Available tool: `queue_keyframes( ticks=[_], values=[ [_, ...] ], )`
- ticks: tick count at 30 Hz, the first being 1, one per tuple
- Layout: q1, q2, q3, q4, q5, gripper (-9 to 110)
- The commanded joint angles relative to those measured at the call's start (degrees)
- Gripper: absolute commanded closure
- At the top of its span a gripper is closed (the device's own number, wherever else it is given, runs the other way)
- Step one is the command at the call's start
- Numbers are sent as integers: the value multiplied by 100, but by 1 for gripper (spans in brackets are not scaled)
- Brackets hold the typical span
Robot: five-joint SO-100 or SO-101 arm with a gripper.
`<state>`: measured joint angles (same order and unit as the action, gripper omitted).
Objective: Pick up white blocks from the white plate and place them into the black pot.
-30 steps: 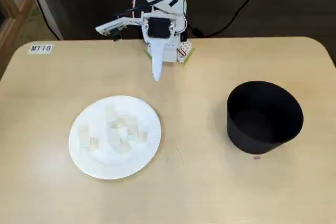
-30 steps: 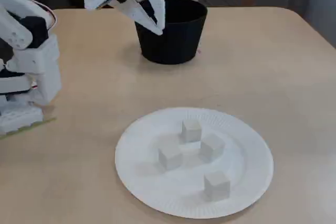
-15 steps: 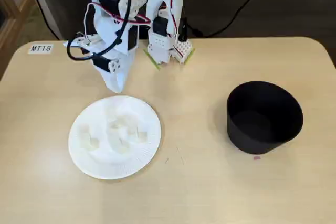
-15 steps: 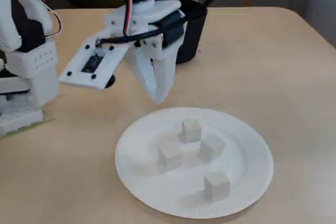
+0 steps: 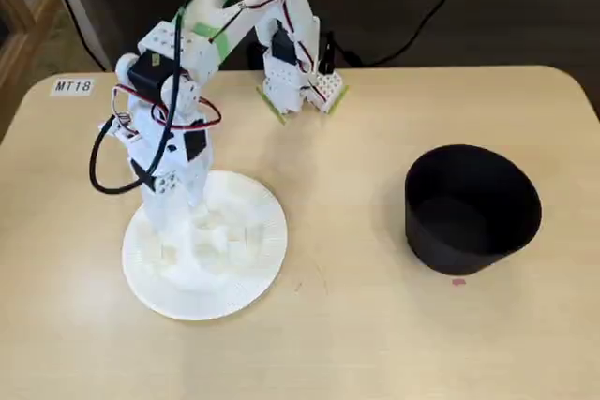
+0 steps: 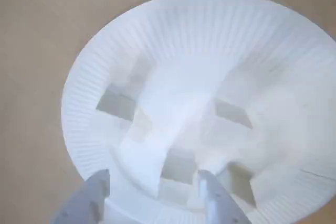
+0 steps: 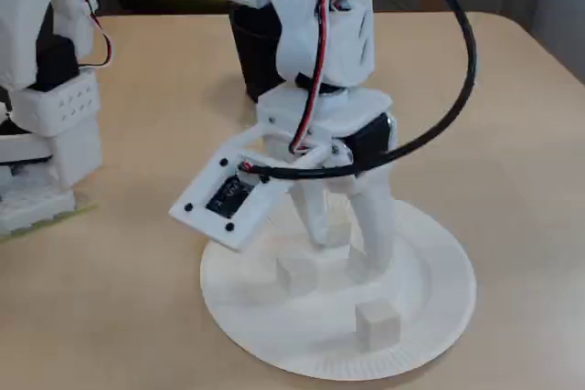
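Note:
The white plate [image 5: 239, 297] lies at the table's left in a fixed view and fills the wrist view [image 6: 210, 14]. Several small white blocks [image 6: 178, 165] lie scattered on it, and they also show in both fixed views [image 5: 246, 234] [image 7: 377, 321]. My gripper [image 7: 347, 253] is open and held above the plate, its fingers [image 7: 375, 235] not yet around any block. In the wrist view the gripper [image 6: 155, 179] enters from the bottom edge. The black pot [image 5: 473, 208] stands to the right, apart from the plate, and its inside looks dark. It is partly hidden behind the arm in a fixed view [image 7: 247, 52].
The arm's base [image 5: 300, 81] stands at the table's back middle, with black cables trailing behind it. A label reading MT18 [image 5: 73, 86] is stuck at the back left corner. A tiny pink speck [image 5: 457, 281] lies in front of the pot.

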<state>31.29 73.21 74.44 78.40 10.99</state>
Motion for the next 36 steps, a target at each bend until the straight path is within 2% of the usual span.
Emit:
queue_keyframes(
  ticks=[1,11,20,23,26,32,36],
  values=[
    [79,-114,-343,-97,79,74],
    [299,-1055,-1512,-26,193,72],
    [404,-1362,-1573,-88,501,75],
    [396,-1529,-1573,-246,659,83],
    [413,-1731,-1608,-501,826,104],
    [352,-1846,-2109,-606,554,104],
    [-18,-1740,-3533,-35,334,104]
  ],
)
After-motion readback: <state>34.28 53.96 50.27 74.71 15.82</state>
